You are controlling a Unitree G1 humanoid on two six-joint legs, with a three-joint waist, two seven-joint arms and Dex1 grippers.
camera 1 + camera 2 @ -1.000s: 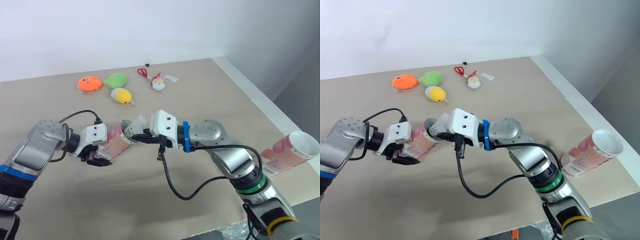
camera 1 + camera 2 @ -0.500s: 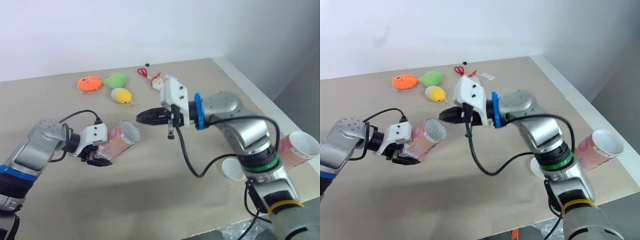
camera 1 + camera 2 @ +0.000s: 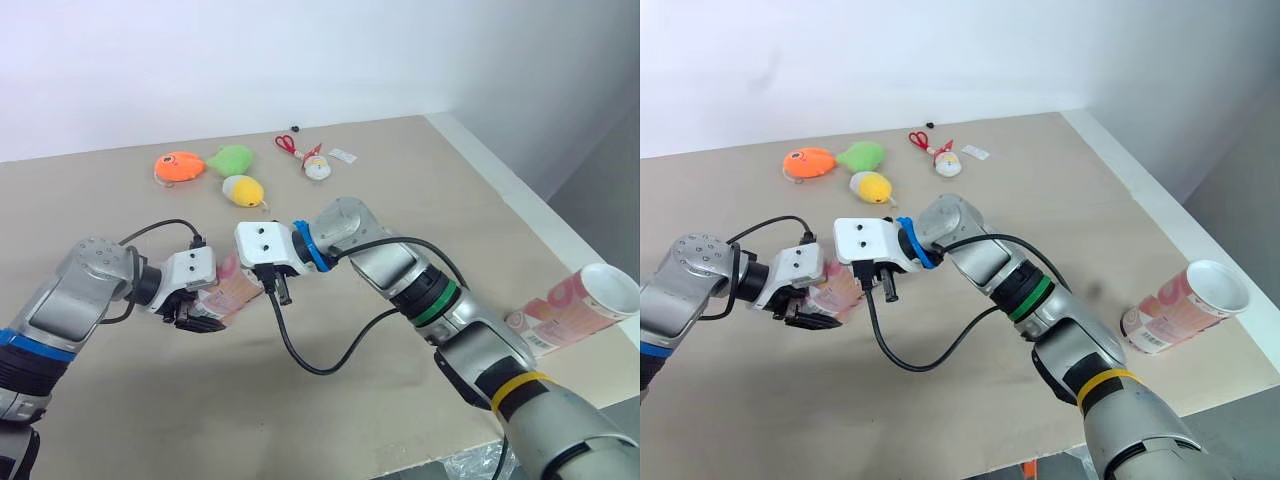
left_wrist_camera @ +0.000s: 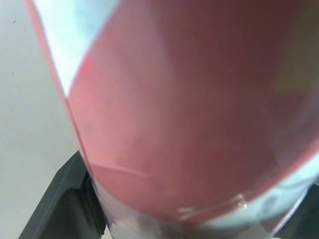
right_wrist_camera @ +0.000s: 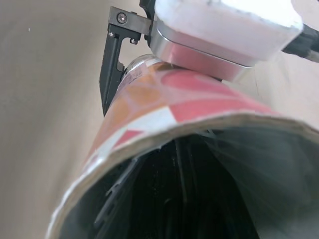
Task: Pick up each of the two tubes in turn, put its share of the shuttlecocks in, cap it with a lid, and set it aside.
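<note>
L tool grips glossy pink cardboard tube.

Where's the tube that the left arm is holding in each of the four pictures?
Left eye view: tube left of centre.
Right eye view: tube left of centre.
Left wrist view: tube wall, close up.
Right wrist view: tube mouth, close up.
Shared landmark: black fingers gripping its base.

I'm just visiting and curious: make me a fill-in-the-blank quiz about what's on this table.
The left gripper holds one pink patterned cardboard tube; altogether ___ such tubes are visible. The other tube stands on its ___ near the right edge of the beige table. The small scissors have ___ handles.
Missing: two; end; red.
</note>
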